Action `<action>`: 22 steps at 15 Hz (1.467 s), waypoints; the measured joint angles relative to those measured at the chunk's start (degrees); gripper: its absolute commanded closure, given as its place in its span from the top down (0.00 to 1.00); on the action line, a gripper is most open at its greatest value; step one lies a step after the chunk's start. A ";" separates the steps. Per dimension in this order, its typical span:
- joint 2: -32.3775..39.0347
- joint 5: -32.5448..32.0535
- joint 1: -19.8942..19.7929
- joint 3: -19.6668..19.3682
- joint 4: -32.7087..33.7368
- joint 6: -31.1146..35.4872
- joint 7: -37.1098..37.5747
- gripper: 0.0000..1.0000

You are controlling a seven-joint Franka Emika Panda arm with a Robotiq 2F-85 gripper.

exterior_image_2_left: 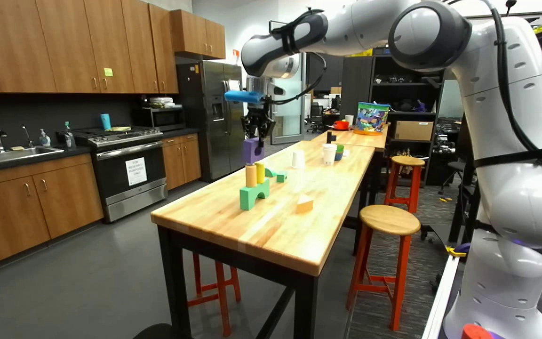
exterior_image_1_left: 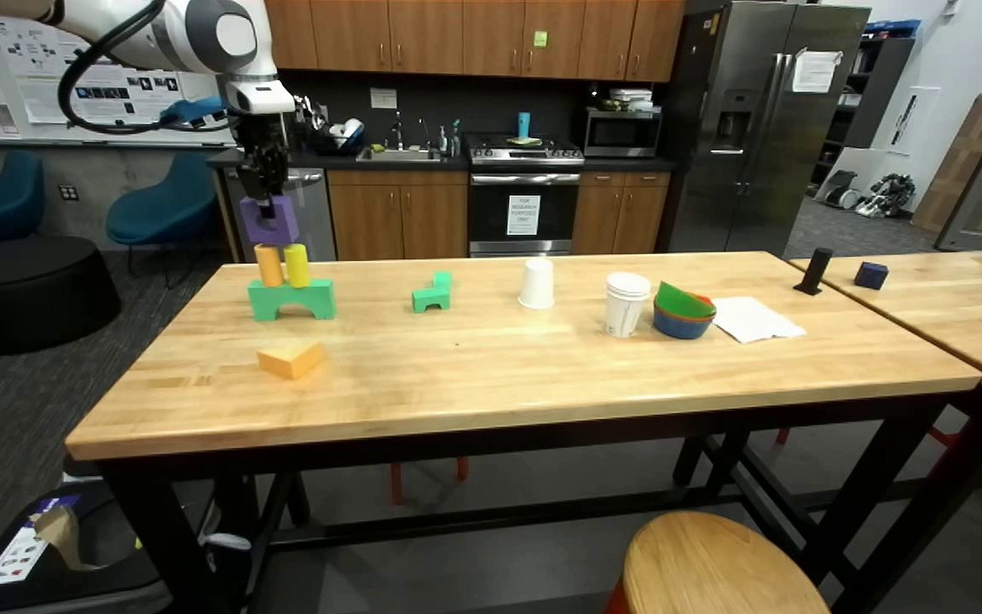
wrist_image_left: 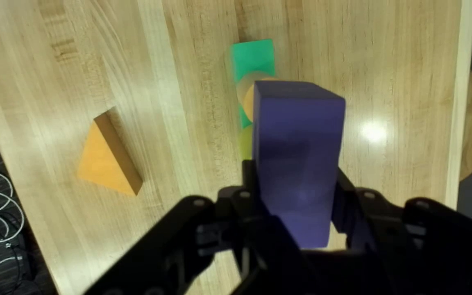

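Note:
My gripper points down and is shut on a purple block with a curved cut-out. In the wrist view the fingers press on both sides of the purple block. In both exterior views the block's underside is right at the tops of an orange cylinder and a yellow cylinder; I cannot tell whether it touches them. Both cylinders stand upright, side by side, on a green arch block. In the wrist view the purple block partly hides the cylinders and the green arch.
An orange wedge lies near the stack on the wooden table. Small green blocks, an upside-down white cup, stacked white cups, nested bowls and white paper stand farther along it.

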 measured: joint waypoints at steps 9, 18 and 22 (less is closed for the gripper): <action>0.00 0.04 -0.01 0.11 -0.26 0.00 0.00 0.16; 0.00 0.17 -0.09 0.06 -0.99 0.02 0.00 0.16; 0.00 0.17 -0.09 0.05 -1.36 0.03 0.00 0.16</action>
